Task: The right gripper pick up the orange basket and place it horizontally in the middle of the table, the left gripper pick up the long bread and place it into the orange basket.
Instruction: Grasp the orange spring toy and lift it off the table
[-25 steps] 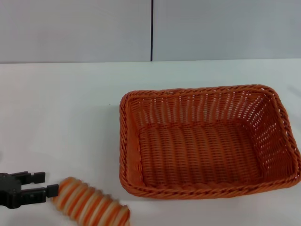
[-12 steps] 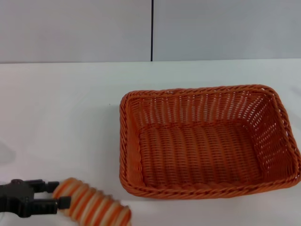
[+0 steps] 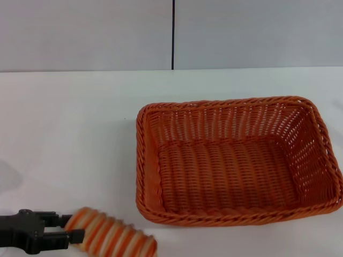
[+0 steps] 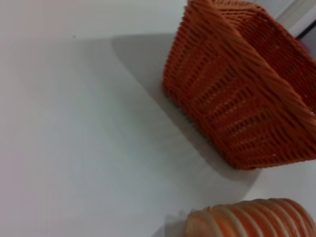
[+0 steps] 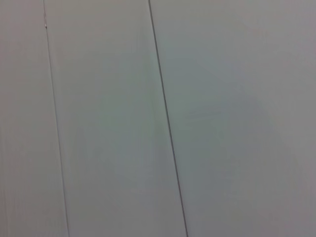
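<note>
The left gripper (image 3: 67,235), fingers spread around the long bread (image 3: 113,239), has its end at 3 o'clock; the loaf's long axis runs toward 4. The orange basket (image 3: 236,160) lies at 2 o'clock.

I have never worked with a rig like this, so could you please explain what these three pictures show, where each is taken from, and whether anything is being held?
This is a two-armed robot with a camera on its head and one on each wrist. The head view looks down on a white table. On it sits the orange basket, with nothing in it. Near the front edge lies the long bread, a striped toy loaf. The black claw beside it is the left gripper; its fingers reach the loaf's end, one on each side, but the loaf is not lifted. The left wrist view shows the same loaf and basket from low down. The right wrist view shows only a grey panelled wall, and the right gripper appears nowhere.
</note>
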